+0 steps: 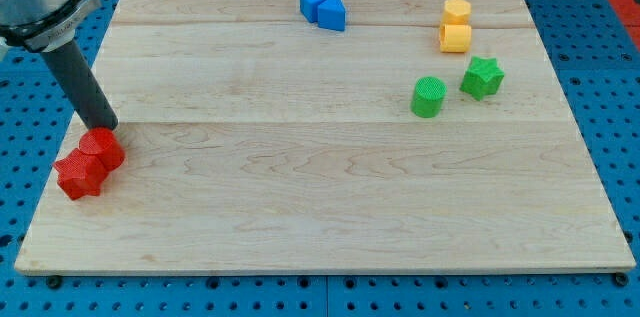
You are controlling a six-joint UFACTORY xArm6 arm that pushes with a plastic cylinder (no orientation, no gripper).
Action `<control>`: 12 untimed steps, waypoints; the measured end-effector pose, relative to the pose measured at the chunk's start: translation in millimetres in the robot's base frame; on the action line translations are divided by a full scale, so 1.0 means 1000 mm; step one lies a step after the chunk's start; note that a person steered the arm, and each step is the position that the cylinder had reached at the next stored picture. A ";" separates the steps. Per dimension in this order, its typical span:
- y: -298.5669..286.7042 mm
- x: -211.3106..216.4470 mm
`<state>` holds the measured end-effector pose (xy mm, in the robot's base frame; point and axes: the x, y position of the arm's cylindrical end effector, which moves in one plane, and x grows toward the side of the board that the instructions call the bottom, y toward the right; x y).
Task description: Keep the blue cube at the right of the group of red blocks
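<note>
Two red blocks sit at the view's left edge of the wooden board: a red rounded block (pixel 103 147) and a red star-like block (pixel 79 174), touching each other. My tip (pixel 106 127) rests just above the rounded red block, touching or almost touching its top edge. Two blue blocks stand far away at the view's top centre: a blue cube (pixel 332 13) and a second blue block (pixel 313 0) touching its right side. Both blue blocks lie to the right of the red group.
Two yellow blocks (pixel 456 27) stand stacked in line at the top right. A green cylinder (pixel 428 96) and a green star block (pixel 482 77) lie below them. The board's edges (pixel 320 269) border a blue pegboard.
</note>
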<state>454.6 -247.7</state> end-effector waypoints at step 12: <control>0.236 -0.231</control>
<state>224.0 -12.2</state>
